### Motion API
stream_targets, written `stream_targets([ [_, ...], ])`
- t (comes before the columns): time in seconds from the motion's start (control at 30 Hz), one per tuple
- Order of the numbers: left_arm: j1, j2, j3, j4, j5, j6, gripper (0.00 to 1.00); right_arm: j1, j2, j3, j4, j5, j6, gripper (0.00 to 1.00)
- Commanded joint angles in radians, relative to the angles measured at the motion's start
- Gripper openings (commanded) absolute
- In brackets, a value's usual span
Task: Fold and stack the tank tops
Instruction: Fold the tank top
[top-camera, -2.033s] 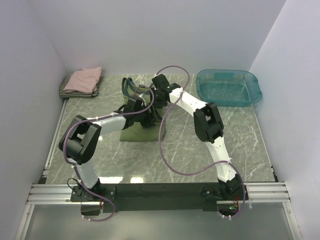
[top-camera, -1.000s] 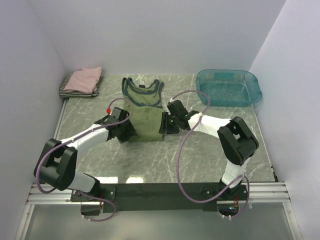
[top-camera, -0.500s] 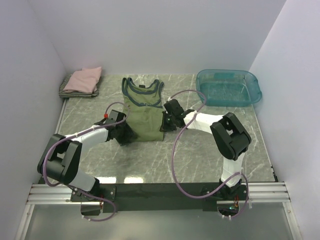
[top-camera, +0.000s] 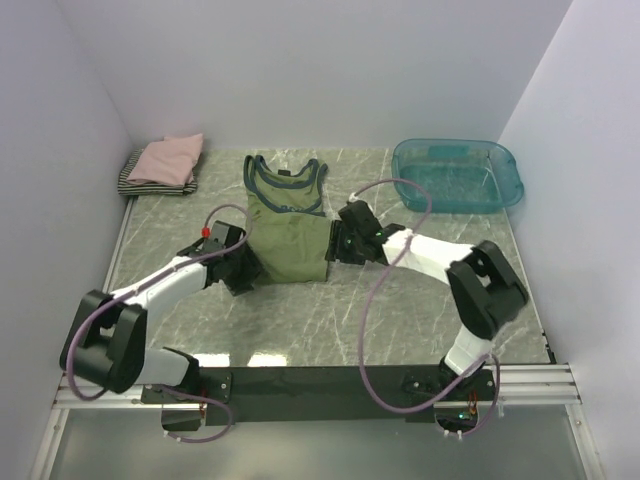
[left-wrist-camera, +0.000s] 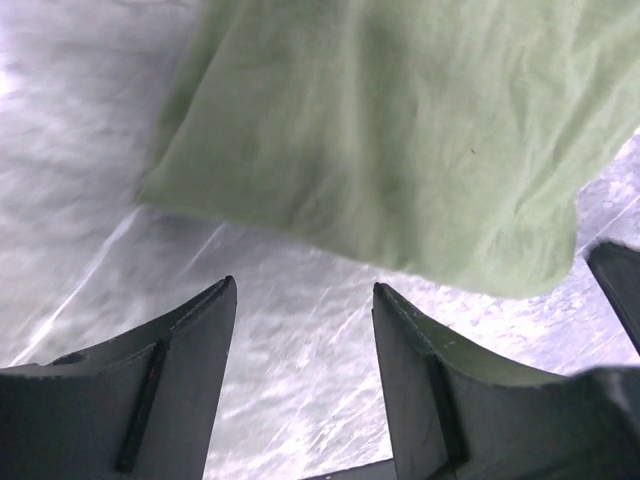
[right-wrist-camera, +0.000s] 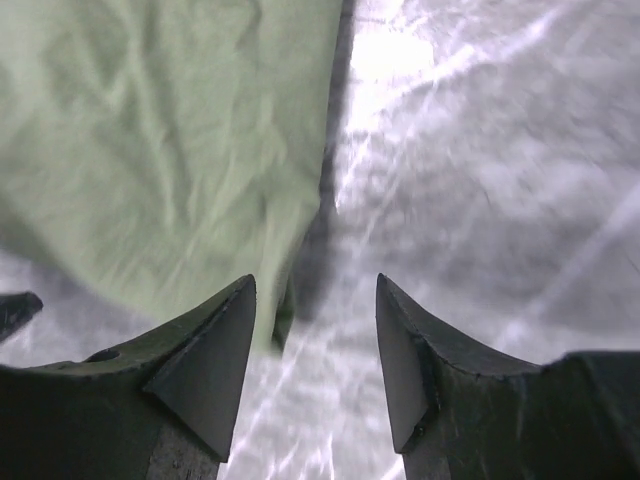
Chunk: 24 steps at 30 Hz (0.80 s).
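Olive-green tank top (top-camera: 288, 232) lies spread flat in the middle of the top view, on the green marbled table (top-camera: 400, 310). Its navy-trimmed neck and straps point toward the upper edge of the frame and its hem toward the lower edge.

The left gripper (top-camera: 245, 272) is low over the table at the lower left corner of the hem. The right gripper (top-camera: 336, 245) is just beside the shirt's right edge, near the hem.

In the left wrist view the two dark fingers (left-wrist-camera: 190, 350) stand apart with bare table between them. The green cloth fills the upper part of that frame, its hem just above the fingertips, so these jaws are parted and clamp nothing.

In the right wrist view the fingers (right-wrist-camera: 210, 350) are likewise spread, with bare table in most of the gap. The cloth fills the upper left of that frame, and its edge runs down toward the left fingertip. A small bit of green shows just inside that tip (whether it touches the pad I cannot tell), and nothing is clamped.

A folded pink tank top (top-camera: 172, 157) rests on a black-white striped one (top-camera: 135, 182) at the upper left corner of the table, well apart from the green shirt. A see-through teal tub (top-camera: 512, 185) stands at the upper right.
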Motion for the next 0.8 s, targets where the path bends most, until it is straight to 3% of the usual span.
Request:
stream_targets([
  [0.0, 0.005, -0.083, 0.053, -0.134, -0.085, 0.013, 0.64, 0.015, -0.144, -0.054, 0.011, 0.034, 0.027, 0.59],
  [0.27, 0.091, -0.083, 0.019, -0.113, -0.097, 0.062, 0.64, 0.16, -0.095, -0.029, -0.015, 0.066, 0.063, 0.59],
  [0.47, 0.116, -0.02, -0.001, 0.024, -0.039, 0.136, 0.67, 0.165, -0.018, 0.0, -0.016, 0.115, 0.05, 0.59],
  [0.77, 0.128, 0.061, -0.013, 0.032, -0.086, 0.148, 0.67, 0.163, 0.052, 0.002, 0.001, 0.127, 0.053, 0.57],
])
